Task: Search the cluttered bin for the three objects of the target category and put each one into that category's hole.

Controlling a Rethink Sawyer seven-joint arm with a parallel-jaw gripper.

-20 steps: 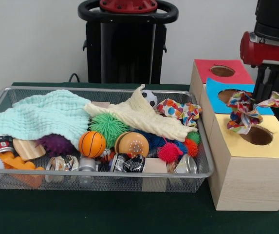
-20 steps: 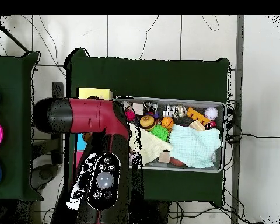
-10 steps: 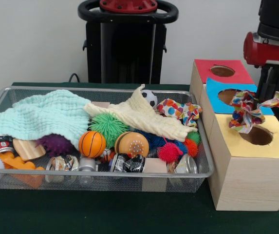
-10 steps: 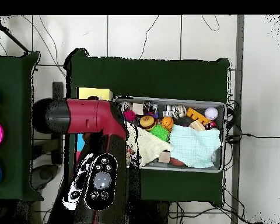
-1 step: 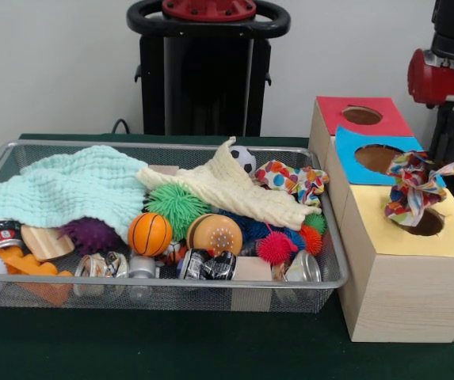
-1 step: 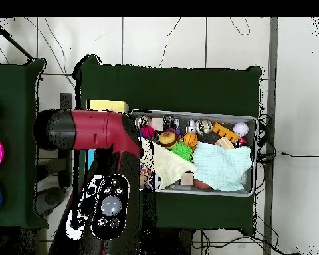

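Fingers' state cannot be told; colourful cloth [image 5: 413, 187] hangs below, over the yellow hole [image 5: 426, 222].

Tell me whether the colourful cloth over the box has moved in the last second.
Yes. In the front view the colourful cloth has shifted right and slightly down, and now hangs over the hole in the yellow top of the box.

The gripper's fingers are hidden behind the multicoloured cloth [image 5: 413, 188] in the front view. The arm [image 6: 102, 182] covers most of the box [image 6: 107, 105] in the overhead view. The front view's right edge cuts off the arm. The mint cloth [image 5: 66, 190] partly buries the purple spiky ball [image 5: 90, 233].
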